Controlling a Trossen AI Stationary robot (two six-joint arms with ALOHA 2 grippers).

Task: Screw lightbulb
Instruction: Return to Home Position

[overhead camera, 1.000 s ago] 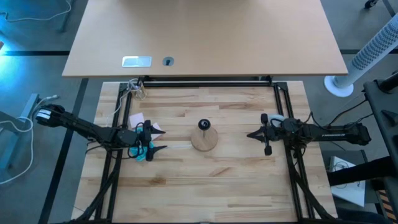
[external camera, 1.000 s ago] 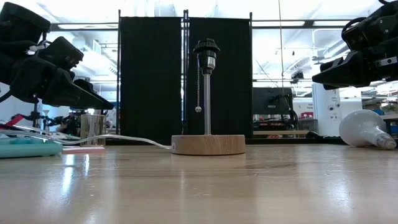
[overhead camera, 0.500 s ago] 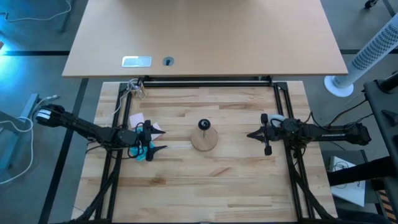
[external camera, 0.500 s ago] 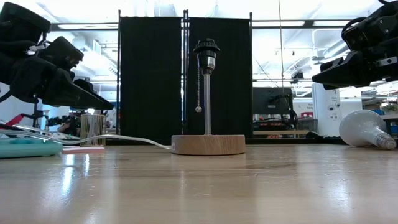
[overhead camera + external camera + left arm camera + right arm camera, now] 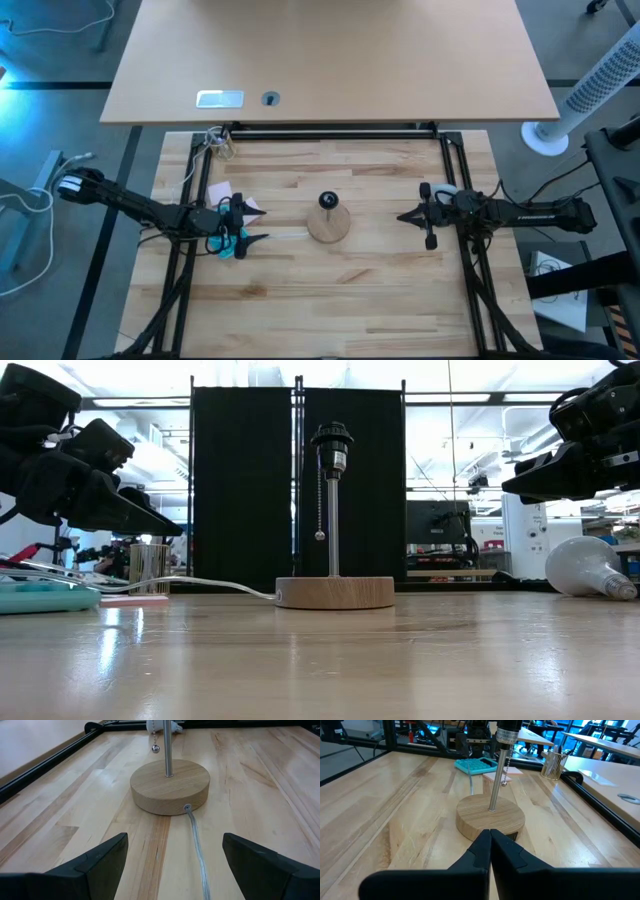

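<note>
The lightbulb [image 5: 585, 567] [image 5: 447, 189], a white frosted globe with a pale neck, lies on its side at the table's right, just beyond my right gripper. At mid-table stands a lamp: a round wooden disc [image 5: 328, 224] with a metal post and a black socket [image 5: 331, 440] on top. My left gripper [image 5: 175, 836] hovers open left of the disc, pointing at it. From the other side my right gripper [image 5: 490, 832] points at the disc with its fingers shut and nothing between them. Both hang above the table.
A grey cord [image 5: 196, 850] runs from the disc toward the left arm. A teal object [image 5: 228, 243] and pink paper [image 5: 245, 206] lie under the left gripper. A small gold pen cup stands far left. A pull chain [image 5: 318, 535] hangs from the socket. Black rails edge the table.
</note>
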